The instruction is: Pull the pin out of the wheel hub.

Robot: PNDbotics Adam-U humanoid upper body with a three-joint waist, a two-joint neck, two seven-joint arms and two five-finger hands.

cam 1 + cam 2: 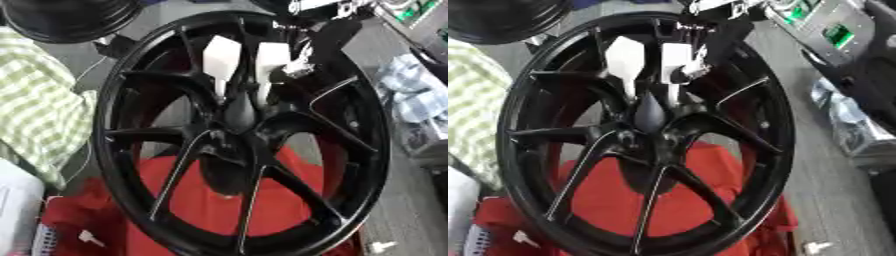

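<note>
The wheel hub (241,135) stood just below the right hand (249,62), whose 2 fingers (220,60) pointed down at a slant at its centre, holding nothing visible.

Evenly lit, moderately bright, with no hard shadows. Soft and blurred throughout, edges smeared, fine detail lost. Pale streaks of glare along the spokes of the black wheel (241,135), most of its surface sunk into flat darkness. White pins (223,60) near overexposed, almost featureless. Red cloth (206,200) saturated. Corners blurrier still, clutter there unreadable.
</note>
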